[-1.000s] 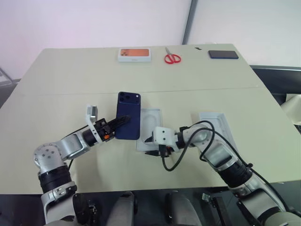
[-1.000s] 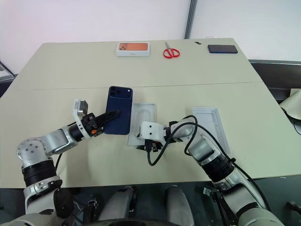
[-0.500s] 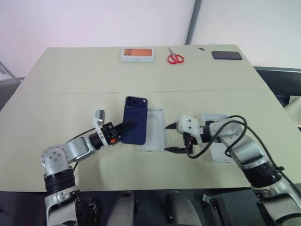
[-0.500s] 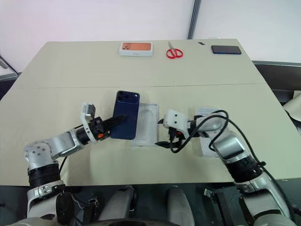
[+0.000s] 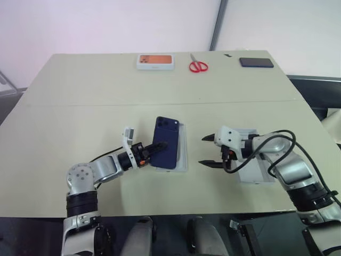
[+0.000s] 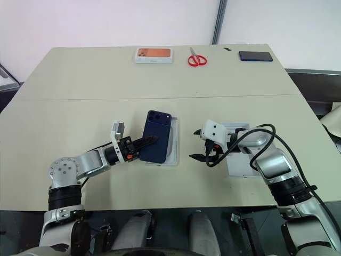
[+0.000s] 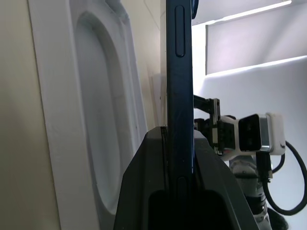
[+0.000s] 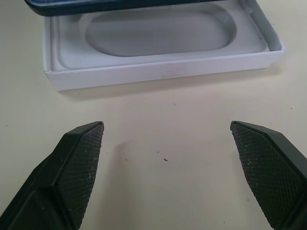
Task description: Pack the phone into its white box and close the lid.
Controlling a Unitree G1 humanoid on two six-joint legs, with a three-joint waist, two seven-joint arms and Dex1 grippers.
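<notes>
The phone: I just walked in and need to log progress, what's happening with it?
The left gripper holds the phone by its edge, tilted over the white box, not yet lying flat inside. The right gripper hangs open beside the box, holding nothing. The lid lies on the table under the right arm, not yet on.

Left hand (image 5: 158, 148) clamped edgewise on the phone (image 5: 166, 150), pointing right; right hand (image 5: 209, 151) spread wide, pointing left.
</notes>
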